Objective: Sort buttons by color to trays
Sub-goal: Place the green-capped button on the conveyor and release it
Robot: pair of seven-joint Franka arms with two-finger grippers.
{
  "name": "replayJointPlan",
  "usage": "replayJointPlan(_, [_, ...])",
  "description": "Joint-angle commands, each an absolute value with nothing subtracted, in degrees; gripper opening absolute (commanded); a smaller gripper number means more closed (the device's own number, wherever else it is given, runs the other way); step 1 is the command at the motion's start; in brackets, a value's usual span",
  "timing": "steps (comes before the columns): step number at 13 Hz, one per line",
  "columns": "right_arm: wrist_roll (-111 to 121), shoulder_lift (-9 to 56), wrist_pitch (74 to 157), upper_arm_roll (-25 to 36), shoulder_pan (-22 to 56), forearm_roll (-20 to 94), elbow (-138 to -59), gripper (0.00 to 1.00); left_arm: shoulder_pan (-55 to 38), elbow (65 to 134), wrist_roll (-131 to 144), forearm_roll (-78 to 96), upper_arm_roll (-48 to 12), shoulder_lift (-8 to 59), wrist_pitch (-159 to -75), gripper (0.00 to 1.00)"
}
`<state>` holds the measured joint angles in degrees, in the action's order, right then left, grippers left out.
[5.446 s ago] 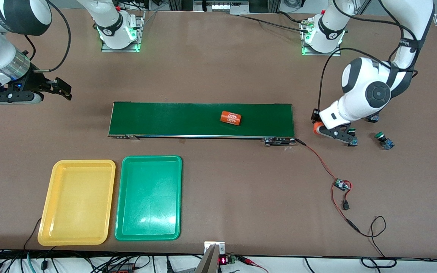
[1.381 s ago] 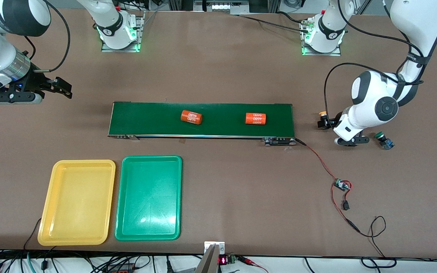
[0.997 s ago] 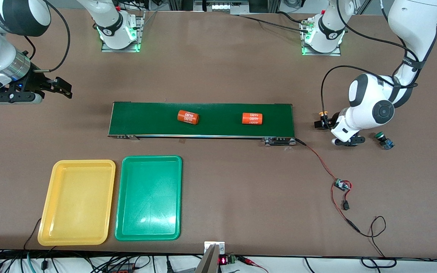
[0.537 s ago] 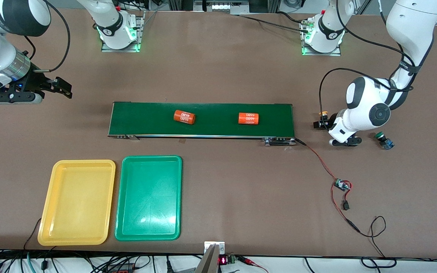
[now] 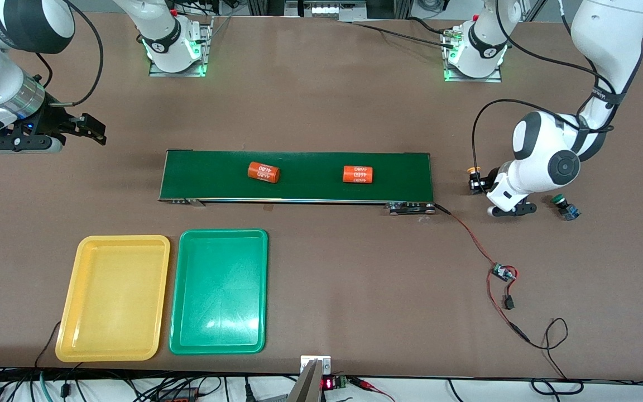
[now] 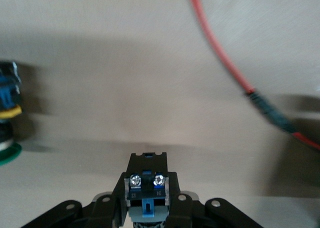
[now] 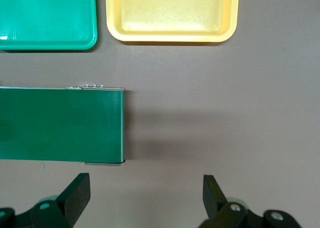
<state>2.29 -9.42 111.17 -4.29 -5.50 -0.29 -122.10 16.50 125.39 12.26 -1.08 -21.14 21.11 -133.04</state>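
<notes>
So your left gripper (image 5: 504, 202) is down at the table just off the left arm's end of the conveyor belt (image 5: 299, 176), and in the left wrist view its jaws are clamped on the blocky black-and-blue body of a button (image 6: 145, 190), screw terminals pointing away from the wrist. You can't see that one's cap there, but the front view shows it's yellow. The move that matters: both trays sit way down at the right arm's end, nearer the front camera than the belt, so this button has to travel the whole length of the table. The yellow tray (image 5: 114, 297) is the outer one, the green tray (image 5: 219, 291) right beside it on the belt-center side. A green-capped button (image 5: 564, 205) lies close by the gripper, so lift straight before you swing. Two orange cylinders (image 5: 310, 173) are on the belt, and a red wire (image 5: 469, 237) trails from its end. Your right gripper (image 5: 84, 129) waits wide open and empty off the other belt end. The table (image 5: 355, 290) is flat brown with plenty of room.
</notes>
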Motion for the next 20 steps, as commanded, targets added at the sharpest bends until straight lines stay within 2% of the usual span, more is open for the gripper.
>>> replayJointPlan(1, [2.02, -9.40, 109.69, -4.48, -5.80, -0.09, -121.11, 1.00, 12.32, 120.70, 13.18, -0.18, -21.71, 18.11, -128.07, 0.00])
replayJointPlan(5, [2.02, -9.40, 109.60, -4.48, -5.80, -0.09, -121.20, 1.00, 5.90, 115.41, 17.14, 0.52, -21.71, 18.28, -122.61, 0.00])
replayJointPlan(13, [2.11, -9.32, 109.60, -4.48, -5.89, -0.09, -121.11, 1.00, -2.37, 115.14, 17.14, 5.19, -22.50, 21.53, -123.92, 0.01])
replayJointPlan(14, [2.11, -9.32, 109.51, -4.48, -5.89, -0.09, -121.11, 1.00, -2.37, 115.22, 17.14, 5.36, -22.50, 21.71, -125.67, 0.04])
replayJointPlan(15, [2.20, -9.32, 109.51, -4.48, -5.98, -0.09, -121.11, 1.00, -2.37, 115.22, 17.14, 5.36, -22.50, 21.97, -126.12, 0.19])
replayJointPlan(16, [2.28, -9.32, 109.51, -4.48, -5.98, -0.09, -121.11, 1.00, -2.46, 115.14, 17.05, 5.36, -22.50, 22.49, -126.38, 0.65])
replayJointPlan(17, [2.29, -9.32, 109.51, -4.48, -5.98, -0.09, -121.11, 1.00, -2.37, 115.14, 16.35, 5.36, -22.50, 22.41, -126.65, 1.00])
replayJointPlan(20, [2.55, -9.32, 109.51, -4.48, -6.15, -0.09, -121.11, 1.00, -1.85, 112.94, 16.79, 5.97, -22.41, 19.35, -123.59, 1.00])
